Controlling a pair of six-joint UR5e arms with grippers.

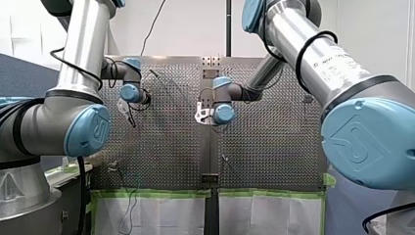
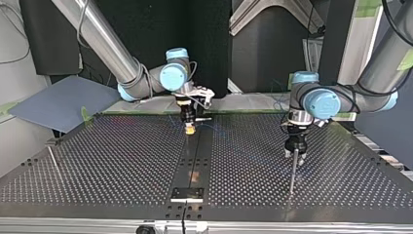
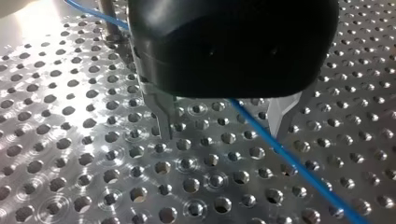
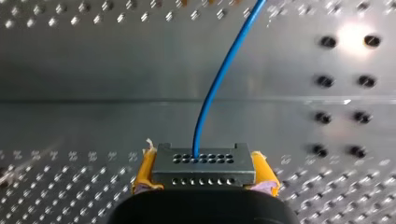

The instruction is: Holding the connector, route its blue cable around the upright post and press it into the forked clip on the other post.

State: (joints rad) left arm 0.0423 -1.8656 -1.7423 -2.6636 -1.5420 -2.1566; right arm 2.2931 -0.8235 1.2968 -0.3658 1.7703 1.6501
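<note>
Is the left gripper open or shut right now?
Open: the left gripper has its metal fingers apart, the blue cable running between them.

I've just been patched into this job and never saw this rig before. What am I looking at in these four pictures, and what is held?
Two robot arms work over a perforated metal table. The front view looks from behind them; the top view faces them, so sides swap. Each wrist view looks along one hand. The right hand clamps a small grey connector between yellow pads; its blue cable runs away from it. The left hand is open, the cable passing ungripped between its fingers, with a thin upright post nearby.
</note>
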